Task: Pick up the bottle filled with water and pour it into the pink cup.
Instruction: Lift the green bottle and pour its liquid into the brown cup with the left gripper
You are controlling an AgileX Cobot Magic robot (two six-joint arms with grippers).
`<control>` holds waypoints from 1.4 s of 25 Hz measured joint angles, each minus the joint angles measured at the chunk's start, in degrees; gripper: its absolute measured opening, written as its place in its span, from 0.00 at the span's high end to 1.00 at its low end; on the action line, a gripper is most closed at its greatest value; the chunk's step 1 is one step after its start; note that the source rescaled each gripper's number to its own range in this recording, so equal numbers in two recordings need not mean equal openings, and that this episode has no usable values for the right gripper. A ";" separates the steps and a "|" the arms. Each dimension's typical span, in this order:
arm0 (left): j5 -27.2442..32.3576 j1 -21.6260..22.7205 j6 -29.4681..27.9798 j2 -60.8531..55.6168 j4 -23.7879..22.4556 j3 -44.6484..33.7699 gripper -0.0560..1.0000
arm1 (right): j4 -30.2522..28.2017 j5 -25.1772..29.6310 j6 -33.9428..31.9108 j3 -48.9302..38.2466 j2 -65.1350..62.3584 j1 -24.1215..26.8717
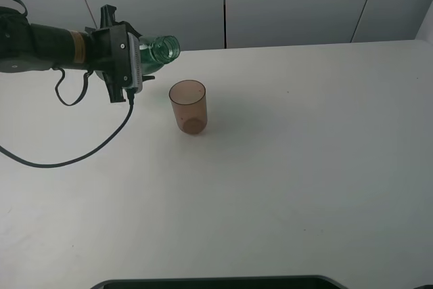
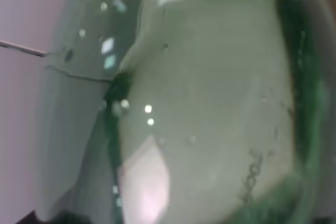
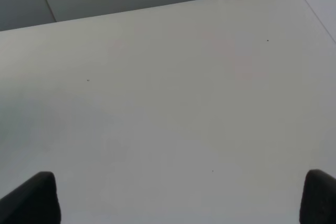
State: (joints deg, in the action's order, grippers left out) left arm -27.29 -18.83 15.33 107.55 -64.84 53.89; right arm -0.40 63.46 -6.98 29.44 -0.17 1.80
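The bottle (image 1: 161, 50) is off the table, clamped in the left tool (image 1: 133, 64), whose jaws are closed on its body. The left wrist view shows mostly green-tinted plastic pressed up close. In the high view its long axis lies almost level, running from 9 o'clock at the tool towards 3 o'clock, with the open threaded mouth leading. The pink cup (image 1: 187, 106) stands upright on the table (image 1: 304, 167) at about 5 o'clock from that mouth, near it but not under it. By my judgement the mouth must shift that way before a stream would land inside. Whether any water sits in the cup I cannot tell. The right tool (image 3: 176, 199) is spread wide, holding nothing, over bare table well apart from both.
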 joint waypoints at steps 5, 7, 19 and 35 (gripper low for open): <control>0.28 0.00 4.38 0.00 0.00 0.00 0.94 | 0.00 0.00 0.00 0.00 0.00 0.00; 0.74 0.00 5.34 0.00 0.11 0.00 0.94 | 0.00 0.00 0.00 0.00 0.00 0.00; 2.98 0.00 8.00 0.00 0.43 2.02 0.94 | 0.00 0.00 0.00 0.00 0.00 0.00; 5.51 0.00 12.10 0.00 0.47 2.28 0.94 | 0.00 0.00 0.00 0.00 0.00 0.00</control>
State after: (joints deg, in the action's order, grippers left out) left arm -21.78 -18.83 27.43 107.55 -64.38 56.17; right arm -0.40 63.46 -6.98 29.44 -0.17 1.80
